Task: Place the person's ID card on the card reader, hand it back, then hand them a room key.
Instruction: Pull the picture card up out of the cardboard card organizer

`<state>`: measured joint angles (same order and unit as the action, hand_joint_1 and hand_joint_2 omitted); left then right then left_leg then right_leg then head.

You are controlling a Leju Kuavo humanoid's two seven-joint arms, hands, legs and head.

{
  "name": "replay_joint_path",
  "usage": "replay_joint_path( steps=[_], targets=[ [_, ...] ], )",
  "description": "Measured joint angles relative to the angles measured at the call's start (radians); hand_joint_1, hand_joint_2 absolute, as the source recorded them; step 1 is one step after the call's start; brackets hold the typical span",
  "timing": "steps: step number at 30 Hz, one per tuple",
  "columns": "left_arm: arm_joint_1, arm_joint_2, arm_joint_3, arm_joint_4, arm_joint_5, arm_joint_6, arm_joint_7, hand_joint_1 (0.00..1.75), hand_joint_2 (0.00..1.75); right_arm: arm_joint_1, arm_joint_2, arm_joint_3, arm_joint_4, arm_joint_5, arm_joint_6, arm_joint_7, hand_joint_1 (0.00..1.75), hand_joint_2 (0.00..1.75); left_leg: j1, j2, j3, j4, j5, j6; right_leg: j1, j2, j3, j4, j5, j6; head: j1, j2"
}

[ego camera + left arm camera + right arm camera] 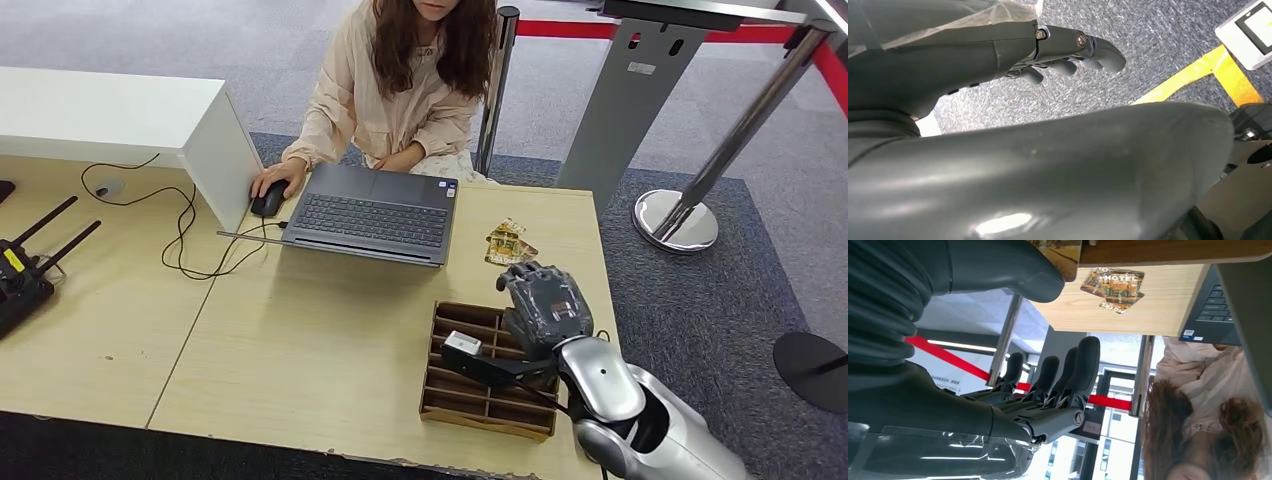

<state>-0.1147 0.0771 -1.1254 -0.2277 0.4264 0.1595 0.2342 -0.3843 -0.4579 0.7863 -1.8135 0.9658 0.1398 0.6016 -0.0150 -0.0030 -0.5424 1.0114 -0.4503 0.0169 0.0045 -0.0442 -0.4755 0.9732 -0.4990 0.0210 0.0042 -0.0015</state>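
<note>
On the pale wooden desk (330, 340), near its right side, a brown divided tray (462, 372) sits close to the front edge. Over the tray's right end hovers the right hand (543, 308), back upward, fingers (1075, 372) bent at the knuckles and slightly apart, holding nothing; the right wrist view shows them clear of any card. Just beyond that hand, further toward the person, a small stack of hotel key cards (509, 243) lies flat on the desk, printed with an autumn-coloured picture and the word HOTEL; the same cards (1113, 287) appear in the right wrist view. A white-topped black camera mount (470, 352) juts from the right forearm over the tray.

Left of the key cards, an open grey laptop (372, 212) rests on the desk, its keyboard facing the seated person (400, 85) in a cream jacket, whose one hand is on a black mouse (267, 200) beside the laptop. A white box-shaped partition (120, 120) stands at the desk's far left, with black cables (180, 235) looping below it, and a black device with antennas (25, 265) lies at the left edge.

Hanging beside the robot's body over grey carpet with a yellow floor stripe (1198, 72), the left hand (1068, 55) has its fingers open, nearly straight, and holds nothing. Whether an ID card lies anywhere cannot be told.
</note>
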Motion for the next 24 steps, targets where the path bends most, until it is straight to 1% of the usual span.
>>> replay_joint_path(
  steps=[8, 15, 24],
  targets=[
    [0.0, 0.0, 0.0, 0.0, -0.001, 0.0, -0.002, 0.0, 0.0, -0.019, 0.024, 0.027, 0.022, -0.004, -0.002, -0.009, 0.84, 1.75, 0.0, 0.0, 0.0, 0.0, 0.0, 0.0, 0.0, 0.0, 0.0, 0.0, 0.0, 0.0, 0.0, 0.0],
    [0.0, 0.0, 0.0, 0.0, 0.001, 0.0, -0.008, 0.0, 0.0, -0.023, 0.03, 0.038, 0.035, -0.008, -0.006, -0.01, 0.9, 1.75, 0.0, 0.0, -0.001, 0.0, 0.0, 0.0, 0.0, 0.0, -0.001, 0.0, 0.0, 0.0, 0.0, 0.0],
    [0.0, 0.0, 0.0, 0.0, 0.005, 0.0, -0.009, 0.0, 0.0, -0.023, 0.023, 0.037, 0.053, -0.007, -0.012, 0.009, 0.87, 1.75, 0.0, 0.0, -0.001, 0.0, 0.0, 0.0, 0.0, 0.0, -0.001, 0.0, 0.0, 0.0, 0.0, 0.0]
  ],
)
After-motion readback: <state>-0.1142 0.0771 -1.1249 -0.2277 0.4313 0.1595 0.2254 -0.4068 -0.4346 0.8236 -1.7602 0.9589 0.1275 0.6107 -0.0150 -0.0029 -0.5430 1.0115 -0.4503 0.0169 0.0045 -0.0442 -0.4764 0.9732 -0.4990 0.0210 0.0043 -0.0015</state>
